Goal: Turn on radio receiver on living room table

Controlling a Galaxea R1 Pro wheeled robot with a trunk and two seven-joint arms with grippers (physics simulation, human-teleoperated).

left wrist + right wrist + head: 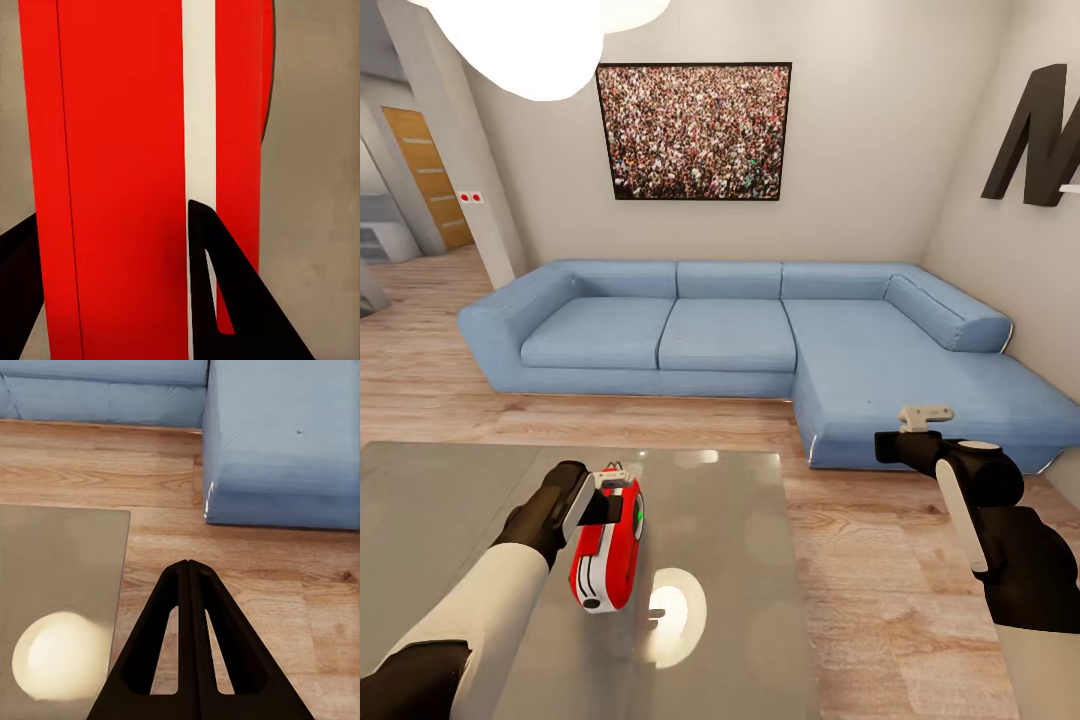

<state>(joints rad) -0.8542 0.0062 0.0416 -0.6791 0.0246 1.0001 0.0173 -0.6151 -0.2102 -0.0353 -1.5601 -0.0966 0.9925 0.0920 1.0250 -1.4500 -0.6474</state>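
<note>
While my left gripper (112, 289) holds the red radio receiver (608, 545) above the table (740, 600), my right gripper (189, 577) idles closed, empty.

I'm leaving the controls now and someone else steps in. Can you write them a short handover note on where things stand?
Left gripper: at the radio, a finger on each side of its red body in the left wrist view; it is clamped.
Right gripper: shut, empty, held over the wood floor between the table and the blue sofa.
Radio: above the grey table, held in the left gripper.
Done: robot is at the table and the left arm has reached the radio.
Left: nothing, the radio is already on. The green light on its face shows it is on.
</note>
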